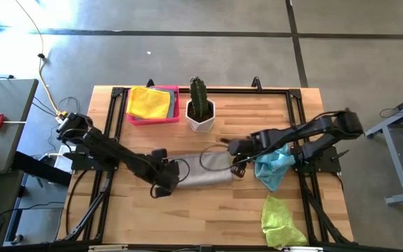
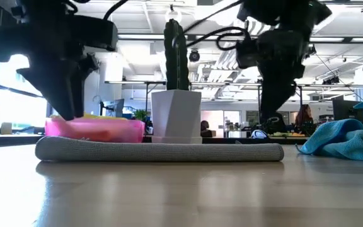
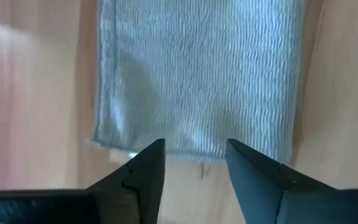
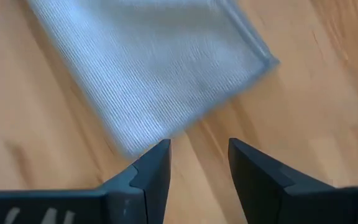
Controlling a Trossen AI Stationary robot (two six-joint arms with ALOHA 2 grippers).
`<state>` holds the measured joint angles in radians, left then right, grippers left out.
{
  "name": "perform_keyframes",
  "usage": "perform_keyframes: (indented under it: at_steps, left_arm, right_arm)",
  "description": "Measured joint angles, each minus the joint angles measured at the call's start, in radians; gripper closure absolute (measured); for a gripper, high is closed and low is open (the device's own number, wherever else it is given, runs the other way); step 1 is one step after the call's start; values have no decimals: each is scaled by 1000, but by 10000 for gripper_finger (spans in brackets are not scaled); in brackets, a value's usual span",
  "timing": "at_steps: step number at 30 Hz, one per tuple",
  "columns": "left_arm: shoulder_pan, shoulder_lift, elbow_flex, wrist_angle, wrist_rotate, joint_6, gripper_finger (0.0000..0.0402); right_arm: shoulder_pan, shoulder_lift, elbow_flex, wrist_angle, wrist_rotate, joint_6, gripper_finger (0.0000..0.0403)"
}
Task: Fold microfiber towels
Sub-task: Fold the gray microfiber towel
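Observation:
A grey microfiber towel [image 1: 201, 173] lies folded into a long flat strip on the table's middle [image 2: 159, 151]. My left gripper [image 3: 194, 155] hovers open just above the strip's left end [image 3: 197, 81], fingers pointing down, touching nothing. My right gripper [image 4: 199, 155] hovers open above the strip's right end, with a corner of the towel [image 4: 166, 68] ahead of its fingers and bare wood beneath them. A light blue towel [image 1: 275, 166] lies crumpled under the right arm, and a lime green one [image 1: 283, 220] lies bunched near the front right edge.
A pink tray [image 1: 175, 105] at the far edge holds a folded yellow towel [image 1: 149, 103]. Beside it stands a cactus in a white pot [image 1: 201, 112], just behind the grey strip. Bare wood lies in front of the strip, toward the near edge.

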<state>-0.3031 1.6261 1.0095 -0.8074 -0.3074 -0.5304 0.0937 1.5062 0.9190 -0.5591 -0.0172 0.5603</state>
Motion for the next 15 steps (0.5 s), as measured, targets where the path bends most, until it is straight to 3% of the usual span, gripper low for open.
perform_keyframes:
  at_steps: [7,10,15]
  left_arm:
    - [8,1,-160,267,-14,-22,263]
    - [10,1,-200,330,-16,-56,271]
    - [4,28,-254,461,-2,-98,283]
  right_arm:
    - [1,-66,-203,351,-26,242,246]
    - [1,-60,-235,403,-32,274,229]
    - [-4,-25,-241,395,1,478,184]
